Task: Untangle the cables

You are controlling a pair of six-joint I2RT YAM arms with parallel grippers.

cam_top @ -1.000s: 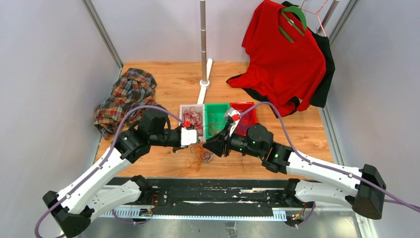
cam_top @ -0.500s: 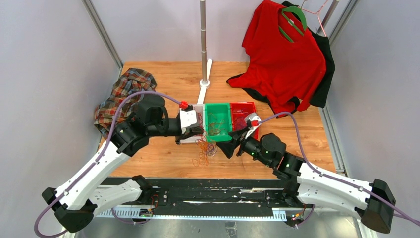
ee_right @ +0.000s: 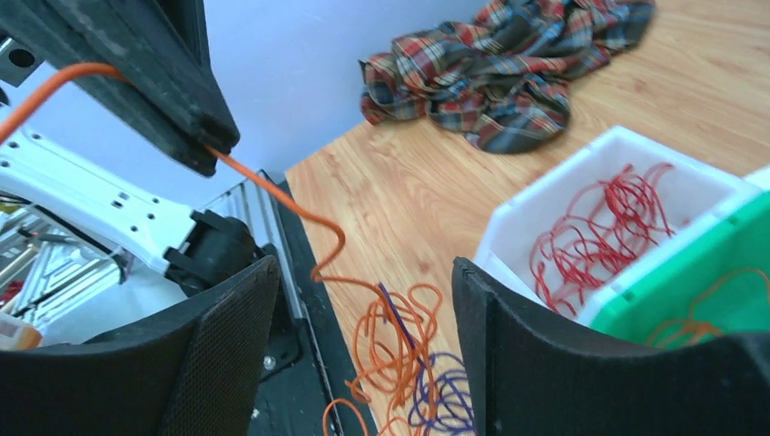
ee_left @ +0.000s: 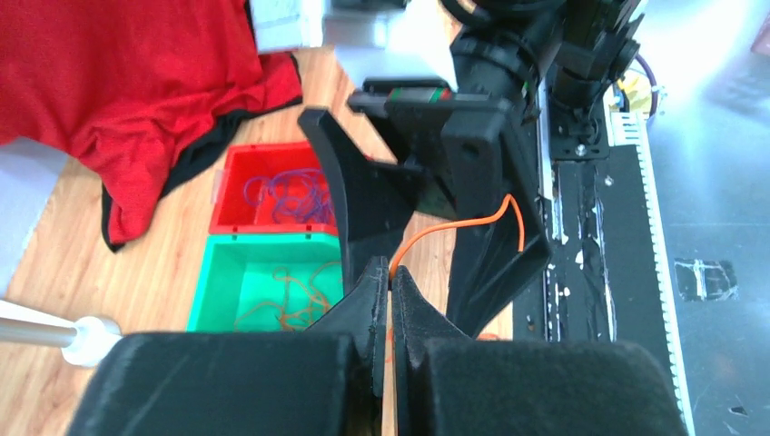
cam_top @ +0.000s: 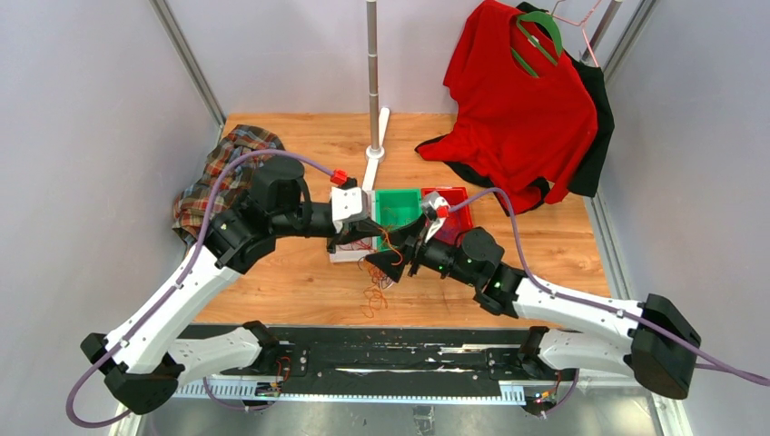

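A tangle of orange and purple cables (cam_top: 373, 295) lies on the wooden table in front of the bins; it shows in the right wrist view (ee_right: 413, 363) too. My left gripper (cam_top: 370, 225) is shut on one orange cable (ee_left: 454, 221), which hangs slack from its tips (ee_left: 390, 272) down to the tangle. In the right wrist view the left gripper (ee_right: 213, 136) holds that cable (ee_right: 272, 191) at upper left. My right gripper (cam_top: 386, 263) is open and empty, its jaws wide apart just above the tangle (ee_right: 363, 272).
Three bins stand in a row: white (ee_right: 545, 195) with red cables, green (cam_top: 398, 202) with orange cables, red (cam_top: 457, 195) with purple cables. A plaid shirt (cam_top: 211, 182) lies far left, a red shirt (cam_top: 518, 109) hangs far right, and a pole (cam_top: 373, 73) stands behind.
My left gripper has risen and moved away from the tangle, drawing an orange cable out. My right gripper swung right, then back left over the tangle.
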